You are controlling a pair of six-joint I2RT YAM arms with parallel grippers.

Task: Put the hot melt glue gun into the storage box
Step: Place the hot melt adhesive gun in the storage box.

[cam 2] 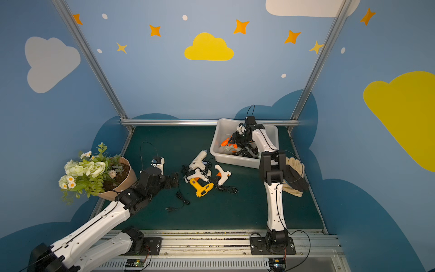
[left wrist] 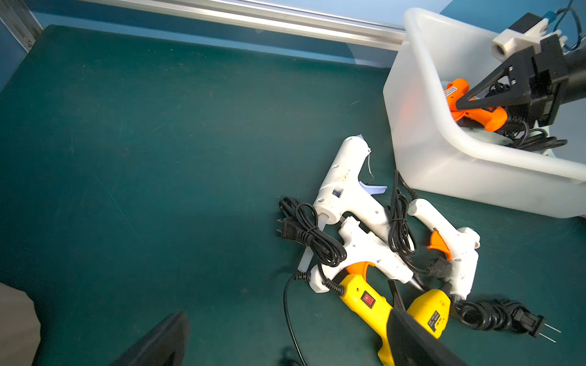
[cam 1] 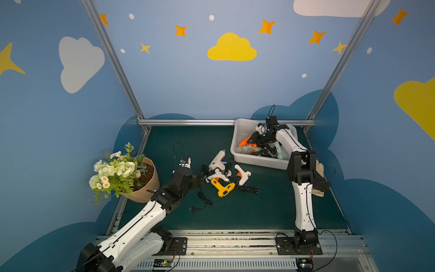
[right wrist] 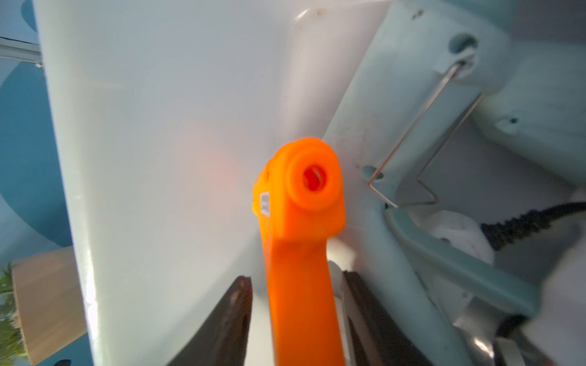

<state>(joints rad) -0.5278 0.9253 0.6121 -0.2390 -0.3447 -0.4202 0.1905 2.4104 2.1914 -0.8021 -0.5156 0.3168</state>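
The storage box point(cam 1: 256, 162) point(cam 2: 235, 161) stands at the back right of the green mat. An orange hot melt glue gun point(cam 1: 244, 141) point(left wrist: 475, 114) lies inside it, near its left wall. My right gripper point(cam 1: 253, 139) point(right wrist: 295, 282) reaches into the box, open. Its fingers point(right wrist: 234, 310) flank the orange gun point(right wrist: 301, 221) with a gap on each side. A pale teal gun point(right wrist: 412, 95) and black cords lie beside it. My left gripper point(cam 1: 201, 179) point(left wrist: 288, 313) hovers open just left of a pile of guns: three white ones point(left wrist: 345, 187) and a yellow one point(cam 1: 223, 188) point(left wrist: 364, 301).
A paper-wrapped flower pot point(cam 1: 131, 176) sits at the left edge of the mat. A cream and black glove point(cam 1: 320, 174) lies behind the right arm. A loose black plug cord point(cam 1: 200, 202) trails on the mat in front of the pile. An aluminium rail point(cam 1: 188, 122) bounds the back.
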